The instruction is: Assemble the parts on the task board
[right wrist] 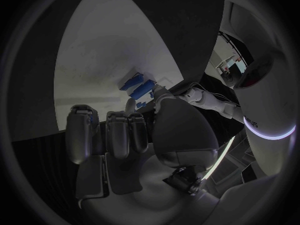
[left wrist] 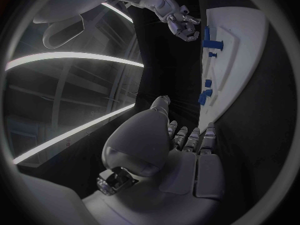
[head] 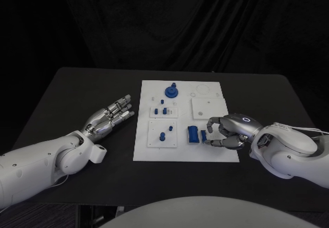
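The board [head: 184, 142] lies flat in the middle of the black table [head: 89, 85], long side running from 6 to 12 o'clock. Blue parts sit on it: a tall round part [head: 170, 90] near its 12 o'clock end, small pegs [head: 162, 110] in a raised white block just below that, another peg [head: 163, 136] in a block toward the 7 o'clock corner, and a wider blue block [head: 194, 135] near the middle of the lower half. Just beside that block, at its 3 o'clock side, stands a slim blue part [head: 203, 137].

The right hand [head: 229, 130] hovers over the board's 4 o'clock edge, fingers curled in around the slim blue part; whether they actually pinch it I cannot tell. The right wrist view shows the fingertips [right wrist: 131, 105] right at the blue pieces [right wrist: 142, 89].

The left hand [head: 110, 117] hovers at 9 o'clock of the board, above the table and apart from the board's edge, fingers stretched out straight and holding nothing.
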Robot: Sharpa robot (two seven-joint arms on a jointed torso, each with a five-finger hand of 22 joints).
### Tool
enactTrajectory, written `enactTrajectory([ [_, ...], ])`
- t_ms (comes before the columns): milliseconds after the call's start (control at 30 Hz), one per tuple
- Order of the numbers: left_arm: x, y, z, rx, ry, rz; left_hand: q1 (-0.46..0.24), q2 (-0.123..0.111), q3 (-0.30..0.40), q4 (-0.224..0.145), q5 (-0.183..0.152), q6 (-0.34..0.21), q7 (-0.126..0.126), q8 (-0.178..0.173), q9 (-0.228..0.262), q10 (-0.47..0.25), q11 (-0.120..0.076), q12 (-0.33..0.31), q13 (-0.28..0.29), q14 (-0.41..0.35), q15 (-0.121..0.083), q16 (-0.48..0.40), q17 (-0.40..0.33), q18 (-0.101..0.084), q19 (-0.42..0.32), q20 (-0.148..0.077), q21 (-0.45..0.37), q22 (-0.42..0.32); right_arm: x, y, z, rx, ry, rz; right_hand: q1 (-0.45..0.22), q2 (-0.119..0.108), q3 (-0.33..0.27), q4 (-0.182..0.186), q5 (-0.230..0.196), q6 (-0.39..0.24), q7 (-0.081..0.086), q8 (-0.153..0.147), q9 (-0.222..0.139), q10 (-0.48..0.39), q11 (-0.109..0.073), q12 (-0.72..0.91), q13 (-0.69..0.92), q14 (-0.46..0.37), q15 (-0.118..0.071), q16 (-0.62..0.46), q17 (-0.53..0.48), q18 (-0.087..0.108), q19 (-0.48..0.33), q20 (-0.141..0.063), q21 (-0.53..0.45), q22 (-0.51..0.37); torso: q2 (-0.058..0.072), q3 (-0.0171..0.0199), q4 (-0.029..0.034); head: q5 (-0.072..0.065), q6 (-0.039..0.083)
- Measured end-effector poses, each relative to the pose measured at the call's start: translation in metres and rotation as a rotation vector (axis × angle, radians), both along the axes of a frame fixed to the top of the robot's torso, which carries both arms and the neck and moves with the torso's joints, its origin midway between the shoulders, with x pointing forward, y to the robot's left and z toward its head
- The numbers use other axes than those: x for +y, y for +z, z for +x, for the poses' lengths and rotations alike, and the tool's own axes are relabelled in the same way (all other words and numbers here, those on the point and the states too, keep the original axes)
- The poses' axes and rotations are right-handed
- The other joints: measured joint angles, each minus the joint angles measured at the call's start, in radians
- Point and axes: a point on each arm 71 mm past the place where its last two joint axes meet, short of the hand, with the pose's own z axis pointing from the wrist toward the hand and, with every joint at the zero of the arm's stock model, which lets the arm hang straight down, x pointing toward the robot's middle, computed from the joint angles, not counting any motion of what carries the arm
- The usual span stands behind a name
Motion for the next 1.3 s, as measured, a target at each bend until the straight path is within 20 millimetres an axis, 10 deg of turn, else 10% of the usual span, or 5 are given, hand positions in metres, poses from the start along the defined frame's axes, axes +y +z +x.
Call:
enactTrajectory([
  [367,0.001,-0.001,-0.001,0.002,0.002,0.001,0.000,0.000,0.000,0.000,0.000,0.000,0.000,0.000,0.000,0.000,0.000,0.000,0.000,0.000,0.000,0.000,0.000,0.000,0.000,0.000,0.000,0.000,0.002,-0.006,-0.008,-0.009,0.040,0.001,0.019,-0.063,-0.002,0.028,0.005,-0.039,0.007,0.026,-0.003,-0.004,0.004,0.000,0.000,0.003,0.003,0.000,0.000,0.000,0.000,0.000,-0.005,0.000,0.000,-0.0004,0.0000,0.000,0.000],
  [700,0.001,-0.002,-0.001,0.004,0.001,0.001,0.000,0.000,0.000,0.000,0.000,0.004,0.004,0.000,0.000,0.004,0.003,0.000,0.000,0.000,0.000,0.000,-0.001,0.000,0.000,0.000,0.000,0.000,0.001,-0.007,-0.008,-0.028,0.039,-0.001,0.057,-0.018,0.027,0.018,0.005,-0.066,0.009,0.056,-0.014,0.000,0.007,0.000,0.000,0.003,0.010,0.000,0.000,0.016,0.000,0.007,-0.052,0.000,0.000,0.0007,-0.0009,0.001,0.000],
  [1300,0.001,-0.002,-0.001,0.006,0.001,0.001,-0.004,0.004,0.000,0.000,0.000,0.004,0.004,0.000,0.000,0.004,0.003,0.000,0.000,0.000,0.000,0.000,-0.001,0.000,0.000,0.000,0.000,0.000,0.001,-0.011,-0.002,-0.032,0.029,-0.015,0.108,-0.013,0.037,0.008,0.005,-0.070,0.013,0.078,-0.022,-0.004,0.010,0.000,0.000,0.003,0.010,0.000,0.000,0.016,0.000,0.007,-0.052,0.000,0.000,-0.0005,0.0004,0.000,0.000],
])
